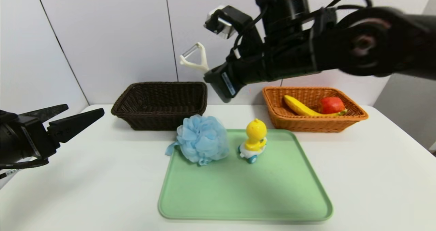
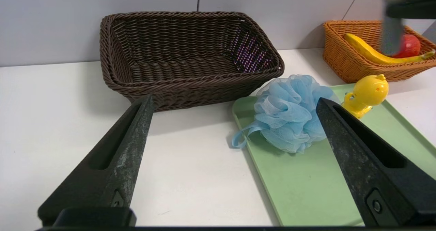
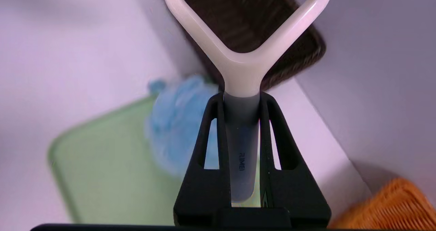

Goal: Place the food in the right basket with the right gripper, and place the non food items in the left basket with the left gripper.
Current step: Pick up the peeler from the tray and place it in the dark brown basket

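Right gripper pinching peeler by its handle, head pointing eleven o'clock; dark basket sits below, seven o'clock. Left gripper spread, idle.

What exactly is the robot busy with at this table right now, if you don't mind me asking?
It is sorting things into baskets. The right gripper is shut on the peeler, held in the air above the dark brown basket. The banana and apple lie in the orange basket. The sponge and duck toy sit on the green tray. The left gripper waits open at the table's left edge.
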`<move>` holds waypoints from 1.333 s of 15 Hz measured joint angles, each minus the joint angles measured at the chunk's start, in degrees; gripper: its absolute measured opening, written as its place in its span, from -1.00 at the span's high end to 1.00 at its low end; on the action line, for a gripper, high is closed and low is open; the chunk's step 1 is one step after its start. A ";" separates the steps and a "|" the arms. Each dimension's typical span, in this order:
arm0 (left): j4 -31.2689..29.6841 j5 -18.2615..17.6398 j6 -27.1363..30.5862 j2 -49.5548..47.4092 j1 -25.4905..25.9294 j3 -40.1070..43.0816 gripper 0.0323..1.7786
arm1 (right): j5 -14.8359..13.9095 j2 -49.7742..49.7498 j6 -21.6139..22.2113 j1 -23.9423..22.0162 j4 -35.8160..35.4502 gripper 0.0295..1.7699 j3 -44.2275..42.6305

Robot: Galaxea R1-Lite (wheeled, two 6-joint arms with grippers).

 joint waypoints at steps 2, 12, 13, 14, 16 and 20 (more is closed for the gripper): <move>0.04 0.00 0.05 -0.09 -0.02 0.12 -0.90 | -0.38 5.63 3.41 0.63 -12.90 0.73 0.06; 0.01 -1.49 0.07 -0.39 -0.04 0.50 -0.90 | -1.71 24.70 6.53 1.49 -47.15 0.73 -0.52; 0.01 -1.46 0.05 -0.37 -0.04 0.45 -0.90 | -2.17 25.04 6.58 1.49 -46.82 0.73 -0.55; 0.01 -1.49 0.07 -0.39 -0.04 0.45 -0.90 | -2.47 25.39 6.64 1.49 -46.74 0.58 -0.55; -0.07 -1.51 0.07 -0.39 -0.04 0.45 -0.90 | -2.45 26.03 6.67 1.35 -47.35 0.25 -0.55; -0.07 -1.49 0.02 -0.59 0.00 0.45 -0.90 | -2.56 26.79 6.58 1.10 -47.57 -0.22 -0.55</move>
